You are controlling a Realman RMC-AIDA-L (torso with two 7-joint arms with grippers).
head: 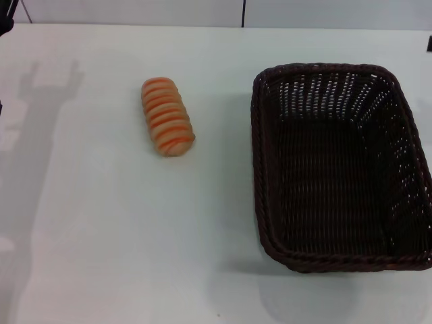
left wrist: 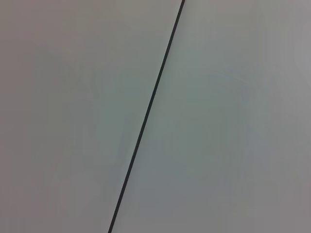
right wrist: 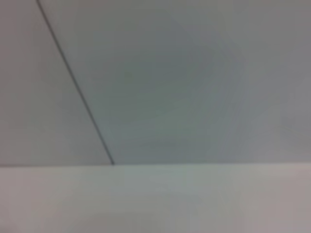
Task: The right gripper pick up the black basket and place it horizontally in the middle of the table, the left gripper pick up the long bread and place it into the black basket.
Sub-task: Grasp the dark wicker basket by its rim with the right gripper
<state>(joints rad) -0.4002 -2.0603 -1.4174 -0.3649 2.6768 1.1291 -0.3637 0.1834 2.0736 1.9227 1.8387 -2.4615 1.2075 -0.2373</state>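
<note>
Centrally, the white bench (head: 108,236) carries two objects, seen from the head view. The long bread (head: 167,116), a striped tan-orange loaf, lies on the left half, running front to back with a slight slant. The black basket (head: 341,169), woven with a braided rim, stands upright and empty on the right half, well apart from the loaf, its long side running front to back. The left tool is open; the right tool does not appear, so whether it is open or closed cannot be told. Both wrist views show pale panelling crossed by a thin dark seam (left wrist: 148,109), the right one also the white bench top.
</note>
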